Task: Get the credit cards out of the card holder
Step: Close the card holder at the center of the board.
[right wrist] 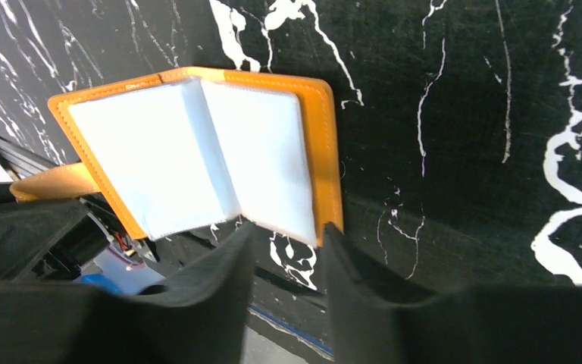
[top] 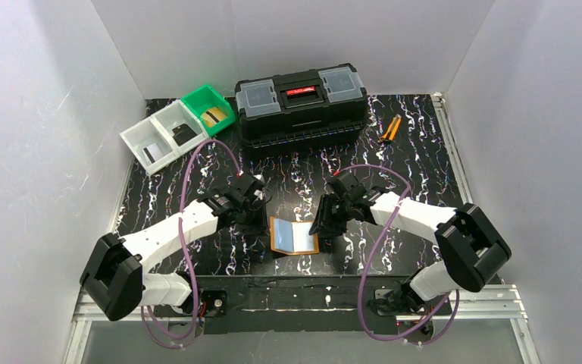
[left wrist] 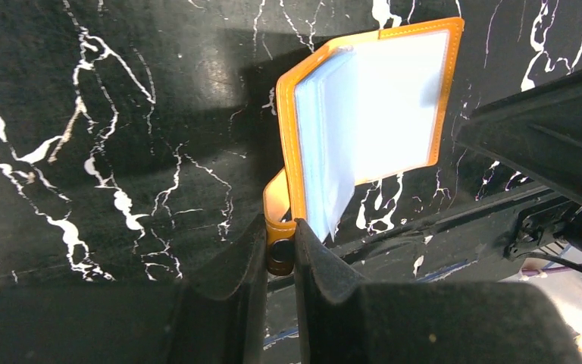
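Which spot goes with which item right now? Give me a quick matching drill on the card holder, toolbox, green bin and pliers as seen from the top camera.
Things:
1 card holder
2 toolbox
3 green bin
4 pliers

Places:
A back right
B back left
C front centre, lying open
D back centre

Pairs: 1-C, 2-D, 3-B, 4-A

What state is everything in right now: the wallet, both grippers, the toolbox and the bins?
card holder: open, clear pockets showing, no card visible in them
left gripper: shut on the card holder's snap strap
right gripper: open, fingers either side of the holder's near corner
toolbox: lid closed
white bins: a dark card in one, a light grey card in the other
green bin: holds a gold-tan card
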